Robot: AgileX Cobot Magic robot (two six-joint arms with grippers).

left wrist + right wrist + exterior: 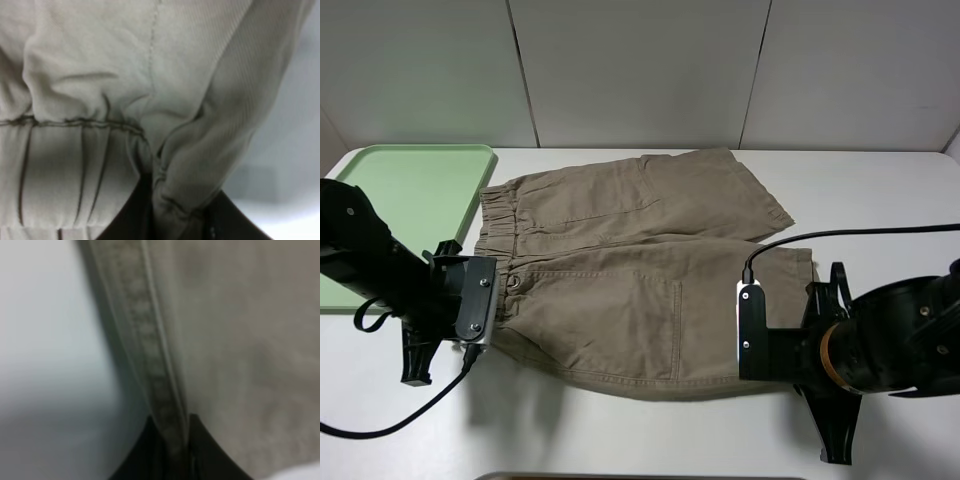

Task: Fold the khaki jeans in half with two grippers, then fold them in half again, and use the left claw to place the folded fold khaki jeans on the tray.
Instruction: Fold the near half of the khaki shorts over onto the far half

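Overhead, the khaki jeans [620, 260] are being shown spread out, waistband beside the tray [410, 180]. From the left wrist, waistband cloth is being pinched by the left claw [175, 220]; from the right wrist, a hem is being clamped by the right gripper [172, 455]

- The left arm [370, 265] is reaching in low — its left claw [175, 220] is pinching the khaki jeans [125, 75].
- The right arm [910, 335] is stretching in low — its right gripper [172, 455] is clamping them too.
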